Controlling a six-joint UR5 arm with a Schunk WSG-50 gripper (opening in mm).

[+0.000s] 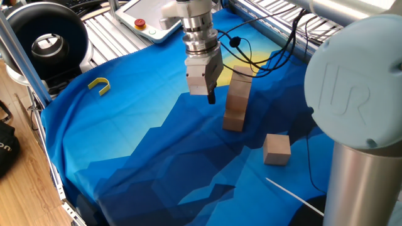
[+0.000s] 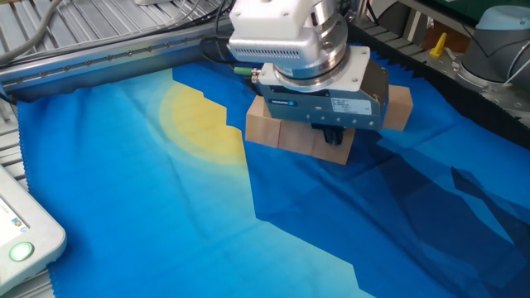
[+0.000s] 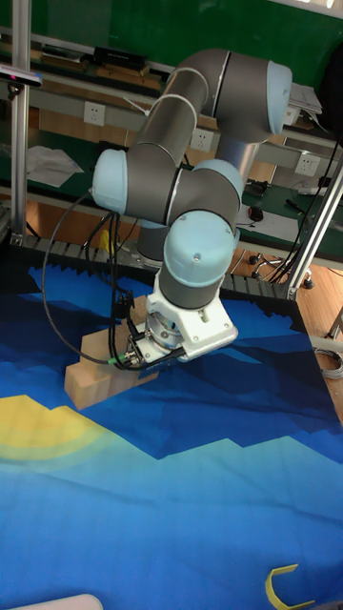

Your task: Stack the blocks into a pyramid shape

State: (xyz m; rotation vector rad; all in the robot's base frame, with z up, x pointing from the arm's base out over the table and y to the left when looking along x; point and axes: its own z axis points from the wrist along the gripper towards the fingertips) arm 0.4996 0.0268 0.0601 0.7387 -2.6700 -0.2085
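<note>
Three light-brown wooden blocks (image 1: 237,98) lie touching in a row on the blue cloth; they show also as the row (image 2: 267,130) and the row (image 3: 90,377). A single block (image 1: 277,149) sits apart, half hidden behind the gripper body in the other fixed view (image 2: 399,108). My gripper (image 1: 211,95) hangs just left of the row, fingers pointing down, close together and holding nothing. In the other fixed view the gripper (image 2: 333,134) covers the near end of the row.
A small yellow U-shaped piece (image 1: 99,85) lies at the cloth's far left (image 3: 286,585). A white pendant (image 1: 149,19) and a black reel (image 1: 47,39) sit beyond the cloth. Cables (image 1: 264,50) trail near the row. The arm's grey base (image 1: 358,125) stands at right.
</note>
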